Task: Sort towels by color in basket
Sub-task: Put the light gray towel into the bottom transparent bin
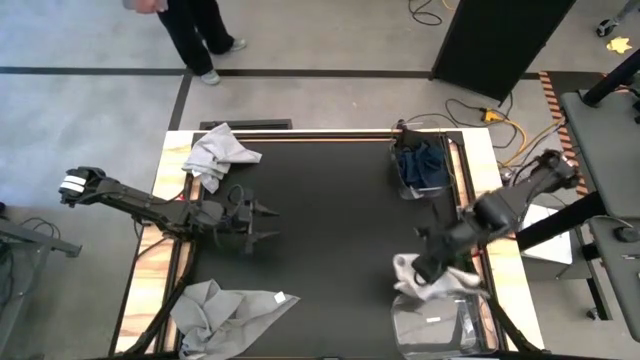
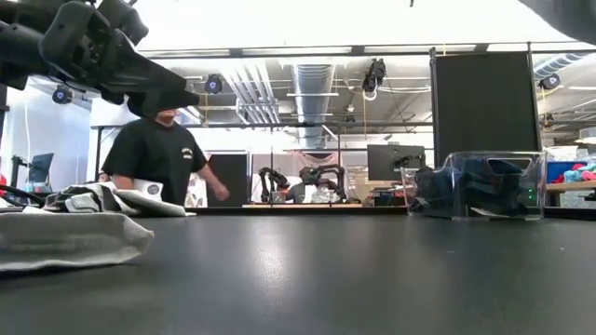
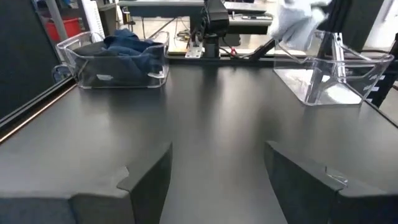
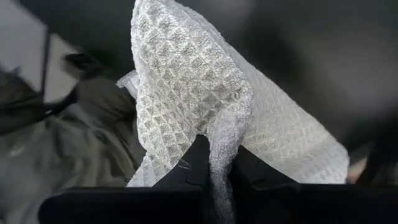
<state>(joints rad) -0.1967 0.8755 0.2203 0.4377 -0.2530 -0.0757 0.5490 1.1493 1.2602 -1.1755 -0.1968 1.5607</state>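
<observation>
1. Step in hand: the right gripper, lower right of the high view, had its fingers pinched on a light grey waffle-weave towel. It held the towel at the upper rim of the clear plastic basket at the lower right edge of the table, so this read as a drop-off of a light towel.
2. In the right wrist view the cloth was bunched between the two dark fingers and draped over them. The weave was a raised grid, soft and limp.
3. Next move, as a judgement: carry the towel fully over the clear basket, spread the fingers and let the cloth fall inside. Part of it hung outside the rim, so it could snag there.
4. The left gripper waited at centre left of the high view, fingers spread wide and empty over the black table mat.
5. A second clear plastic basket, upper right of the high view, held a crumpled dark navy towel. The walls were rigid, see-through, with rounded corners.
6. Two more light grey towels were unsorted: one crumpled at upper left, one rumpled at lower left. Both were soft and folded on themselves.
7. A person in dark clothes stood beyond the table.
</observation>
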